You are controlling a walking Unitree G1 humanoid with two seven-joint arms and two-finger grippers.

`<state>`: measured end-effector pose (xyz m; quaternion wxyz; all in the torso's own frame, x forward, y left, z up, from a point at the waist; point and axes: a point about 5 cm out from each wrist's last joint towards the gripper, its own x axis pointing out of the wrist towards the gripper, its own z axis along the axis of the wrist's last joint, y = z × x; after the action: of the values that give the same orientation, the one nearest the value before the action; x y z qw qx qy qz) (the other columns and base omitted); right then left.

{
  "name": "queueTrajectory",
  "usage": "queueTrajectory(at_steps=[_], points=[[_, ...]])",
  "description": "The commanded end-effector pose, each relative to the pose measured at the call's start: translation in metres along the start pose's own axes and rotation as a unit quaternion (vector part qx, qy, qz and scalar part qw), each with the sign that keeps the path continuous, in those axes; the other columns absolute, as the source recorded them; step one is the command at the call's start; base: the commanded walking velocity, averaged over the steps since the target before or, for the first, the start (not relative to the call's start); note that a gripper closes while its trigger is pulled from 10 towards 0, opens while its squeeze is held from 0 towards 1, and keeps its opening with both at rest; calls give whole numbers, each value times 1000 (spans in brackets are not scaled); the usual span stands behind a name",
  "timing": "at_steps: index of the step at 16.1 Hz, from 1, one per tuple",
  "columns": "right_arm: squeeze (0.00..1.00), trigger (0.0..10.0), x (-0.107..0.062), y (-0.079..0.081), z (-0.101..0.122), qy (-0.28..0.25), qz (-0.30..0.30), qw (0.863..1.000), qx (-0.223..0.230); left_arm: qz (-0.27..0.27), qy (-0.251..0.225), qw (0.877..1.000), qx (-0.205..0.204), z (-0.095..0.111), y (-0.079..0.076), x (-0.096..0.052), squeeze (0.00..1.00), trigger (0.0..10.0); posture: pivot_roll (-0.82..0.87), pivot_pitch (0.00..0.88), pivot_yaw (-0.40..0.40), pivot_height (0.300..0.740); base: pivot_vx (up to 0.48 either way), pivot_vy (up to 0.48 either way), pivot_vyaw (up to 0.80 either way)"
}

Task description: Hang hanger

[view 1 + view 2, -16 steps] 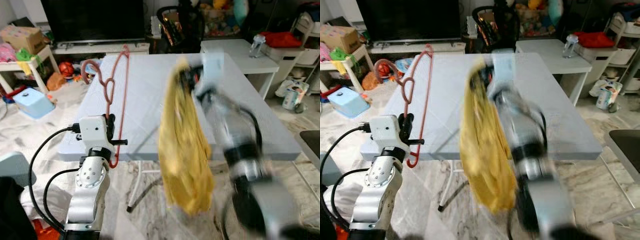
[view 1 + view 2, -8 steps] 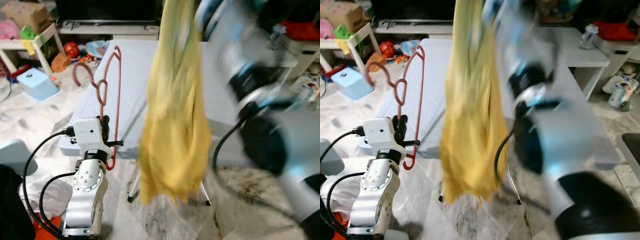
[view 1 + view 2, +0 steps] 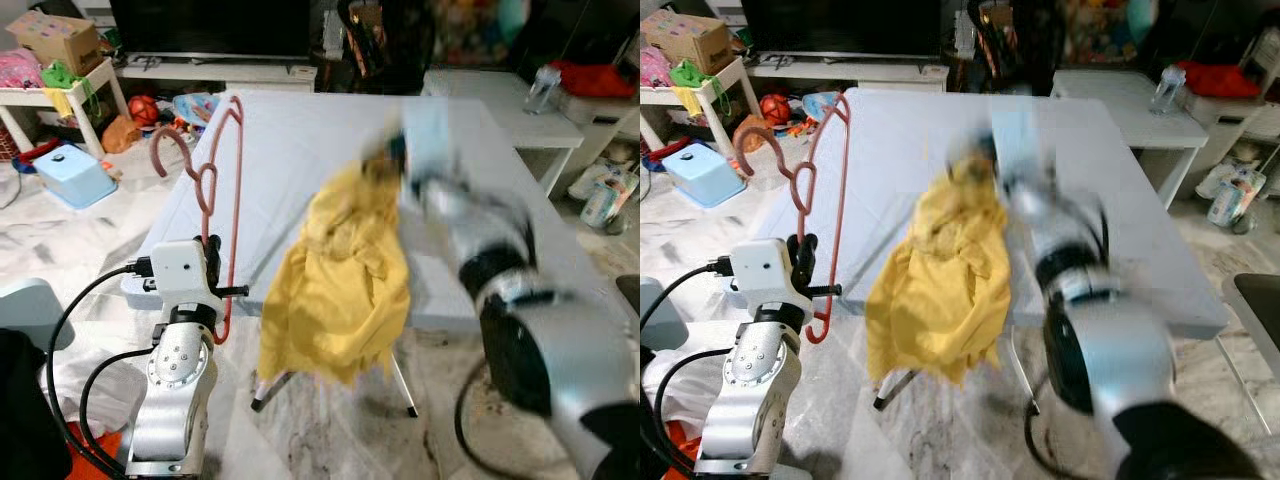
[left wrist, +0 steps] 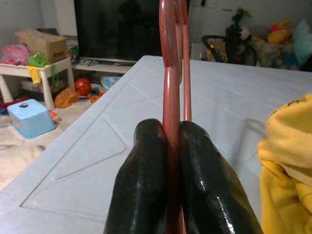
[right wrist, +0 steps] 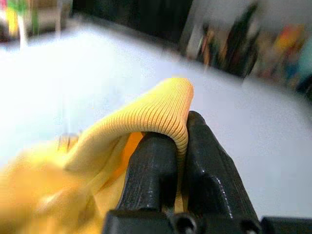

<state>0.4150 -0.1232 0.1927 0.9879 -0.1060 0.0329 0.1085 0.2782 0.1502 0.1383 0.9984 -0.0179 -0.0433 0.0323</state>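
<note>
My left gripper (image 4: 168, 161) pinches the hanger (image 3: 232, 180) upright. My right gripper (image 5: 170, 161), just beside, clamps the yellow garment (image 3: 340, 290).

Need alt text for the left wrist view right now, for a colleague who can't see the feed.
The left gripper has its two black fingers shut on a pink hanger, which rises upright between them. Beyond lies a pale blue-grey table, with a yellow garment bunched at one edge of the picture and a dark TV screen behind.
</note>
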Motion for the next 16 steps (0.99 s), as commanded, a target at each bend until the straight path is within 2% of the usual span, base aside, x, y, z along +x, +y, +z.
queueTrajectory(at_steps=[1, 2, 3, 4, 6, 7, 8, 9, 10, 11, 13, 16], points=[[0, 10000, -1, -7, 4, -5, 15, 1000, 4, -12, -8, 1000, -2, 4, -4, 2, 0, 10000, -7, 0, -45, 740, 0, 0, 0], [341, 10000, -3, -9, -3, -3, 26, 999, 29, -16, -8, 1000, -3, 4, -4, 3, 0, 10000, -9, 0, -42, 740, 0, 0, 0], [1000, 10000, -7, -10, -10, -1, 59, 997, 48, -20, -6, 1000, -1, 3, -4, 3, 0, 10000, -13, 0, -37, 740, 0, 0, 0], [1000, 10000, -9, -12, -11, -5, 74, 996, 59, -20, -5, 1000, -1, 3, -3, 3, 0, 10000, -16, 0, -33, 740, 0, 0, 0], [1000, 10000, -14, -20, -13, -5, 95, 995, 40, -19, -1, 1000, 2, 2, -1, 3, 0, 10000, -22, 0, -24, 740, 0, 0, 0], [1000, 10000, -17, -23, -13, -8, 121, 991, 48, -19, 2, 1000, 3, 1, 0, 3, 0, 10000, -26, 0, -19, 740, 0, 0, 0], [1000, 10000, -31, -24, -18, -3, 188, 980, 59, -18, 7, 1000, 1, 0, 1, 2, 0, 10000, -30, 0, -13, 740, 0, 0, 0], [1000, 10000, -36, -27, -21, 3, 197, 978, 69, -19, 8, 1000, 1, -1, 0, 2, 0, 10000, -31, 0, -12, 740, 0, 0, 0], [1000, 10000, -45, -34, -36, 33, 219, 970, 97, -21, 13, 1000, 0, -2, 0, 2, 0, 10000, -39, 0, -7, 740, 0, 0, 0], [1000, 10000, -50, -37, -46, 59, 227, 966, 107, -22, 15, 1000, 0, -3, -1, 2, 0, 10000, -39, 0, -6, 740, 0, 0, 0], [1000, 10000, -66, -35, -65, 95, 275, 953, 85, -26, 16, 1000, -1, -3, -1, 4, 0, 10000, -38, 0, -7, 740, 0, 0, 0], [1000, 10000, -79, -32, -65, 97, 300, 942, 113, -12, 23, 1000, 1, -5, 4, 2, 0, 10000, -30, 0, -5, 740, 0, 0, 0]])
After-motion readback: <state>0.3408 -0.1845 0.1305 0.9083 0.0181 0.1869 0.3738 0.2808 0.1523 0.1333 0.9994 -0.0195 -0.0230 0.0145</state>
